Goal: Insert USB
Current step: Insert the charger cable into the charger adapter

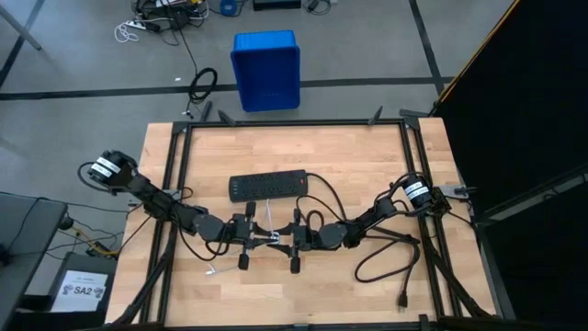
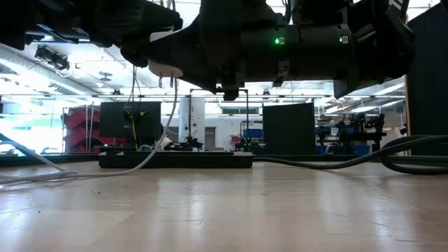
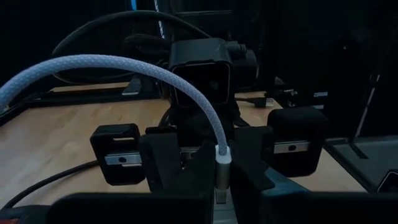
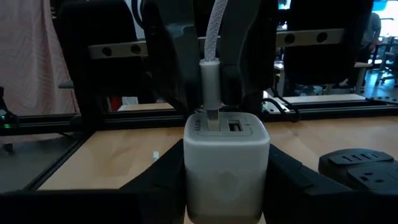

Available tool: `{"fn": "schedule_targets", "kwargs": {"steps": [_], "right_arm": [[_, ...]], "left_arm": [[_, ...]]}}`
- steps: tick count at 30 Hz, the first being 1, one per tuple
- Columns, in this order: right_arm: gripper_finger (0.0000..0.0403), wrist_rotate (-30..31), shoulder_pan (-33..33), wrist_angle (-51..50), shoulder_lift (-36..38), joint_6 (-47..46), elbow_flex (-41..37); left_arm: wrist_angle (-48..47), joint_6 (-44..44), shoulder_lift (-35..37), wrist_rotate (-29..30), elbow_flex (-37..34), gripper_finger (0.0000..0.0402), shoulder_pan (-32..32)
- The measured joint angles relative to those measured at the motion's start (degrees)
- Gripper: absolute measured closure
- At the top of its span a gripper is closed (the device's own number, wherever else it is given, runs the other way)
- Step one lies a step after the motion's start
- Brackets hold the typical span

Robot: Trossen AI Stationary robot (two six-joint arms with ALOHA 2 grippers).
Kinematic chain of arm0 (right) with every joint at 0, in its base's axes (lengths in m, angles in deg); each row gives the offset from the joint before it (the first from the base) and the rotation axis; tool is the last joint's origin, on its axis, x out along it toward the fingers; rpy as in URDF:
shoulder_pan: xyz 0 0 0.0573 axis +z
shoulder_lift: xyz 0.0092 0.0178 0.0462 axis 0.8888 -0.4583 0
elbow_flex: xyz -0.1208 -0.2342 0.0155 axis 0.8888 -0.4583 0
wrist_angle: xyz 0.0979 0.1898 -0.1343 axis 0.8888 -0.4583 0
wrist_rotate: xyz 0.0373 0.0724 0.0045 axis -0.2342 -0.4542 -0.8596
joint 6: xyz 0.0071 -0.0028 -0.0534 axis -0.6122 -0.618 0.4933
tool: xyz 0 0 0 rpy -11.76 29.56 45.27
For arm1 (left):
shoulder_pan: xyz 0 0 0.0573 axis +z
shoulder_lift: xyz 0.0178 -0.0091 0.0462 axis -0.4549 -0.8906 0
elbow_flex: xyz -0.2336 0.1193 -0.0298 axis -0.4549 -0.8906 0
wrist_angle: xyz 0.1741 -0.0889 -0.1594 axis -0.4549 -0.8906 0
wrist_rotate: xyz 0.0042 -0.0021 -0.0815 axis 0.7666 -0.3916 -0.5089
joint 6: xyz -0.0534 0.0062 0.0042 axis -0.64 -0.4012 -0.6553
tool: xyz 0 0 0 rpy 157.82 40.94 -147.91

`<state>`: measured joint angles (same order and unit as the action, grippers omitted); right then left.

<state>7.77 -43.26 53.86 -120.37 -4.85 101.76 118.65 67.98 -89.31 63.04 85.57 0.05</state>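
Here the left claw (image 3: 221,186) is clamped tight on the USB (image 4: 210,74) plug, a smooth silvery sleeve ending a braided whitish cable. Facing it mid-desk (image 1: 367,165), the right claw (image 4: 225,186) grips a rounded white adapter (image 4: 226,168). The plug's metal tip sits in one adapter port. A flat black power strip (image 1: 267,187) lies just beyond.

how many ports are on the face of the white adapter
2 show in the right wrist view: one takes the USB plug; the other, beside it on the white adapter, is empty. Others may be hidden.
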Motion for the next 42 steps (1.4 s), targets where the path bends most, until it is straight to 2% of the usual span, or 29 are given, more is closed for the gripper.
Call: {"fn": "schedule_targets", "kwargs": {"steps": [34,42], "right_arm": [[0.0285,0.17,0.00,1.34,0.00,-1.06,-0.04],[0.0285,0.04,0.00,1.27,0.00,-1.09,-0.04]], "left_arm": [[-0.25,0.09,0.00,-0.67,0.00,0.0391,0.02],[-0.48,0.05,-0.10,-1.60,-0.11,0.0368,0.04]]}}
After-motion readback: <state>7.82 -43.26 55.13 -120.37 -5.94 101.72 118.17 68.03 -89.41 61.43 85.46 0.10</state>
